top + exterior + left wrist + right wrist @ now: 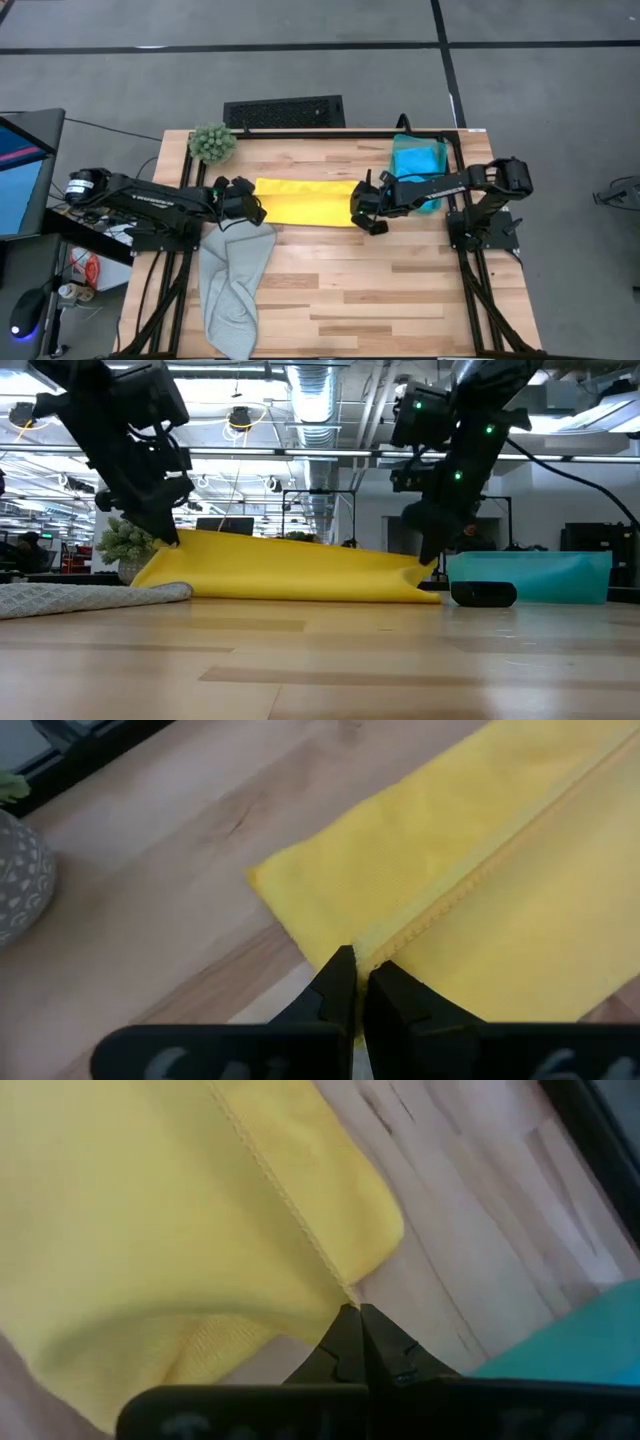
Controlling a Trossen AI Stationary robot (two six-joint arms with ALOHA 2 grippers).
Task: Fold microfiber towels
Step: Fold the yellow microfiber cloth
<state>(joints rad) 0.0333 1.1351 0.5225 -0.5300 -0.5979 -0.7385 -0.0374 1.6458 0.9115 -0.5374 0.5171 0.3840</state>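
The yellow towel (305,202) lies stretched across the middle of the table in the high view, a long strip already doubled over once, w/ one edge lifted off the wood. In the low view it hangs like a shallow tent between the two arms. The left gripper (250,207) sits at the strip's left end, fingers pinched tight on the hemmed edge; the left wrist view shows the tips closed right on the stitched seam. The right gripper (366,212) does the same at the right end, clamped on the corner by the hem.

To do this fold well, I'd say both arms should carry the lifted edge across together at equal height, keeping the cloth taut so it doesn't sag or bunch in the middle, then lay hem on hem before letting go.

The grey towel (232,285) slumps at lower left, close to the left arm, so watch it doesn't drag. The teal bin with a blue towel (418,160) in it sits at upper right; the plant (212,143) at upper left, well apart
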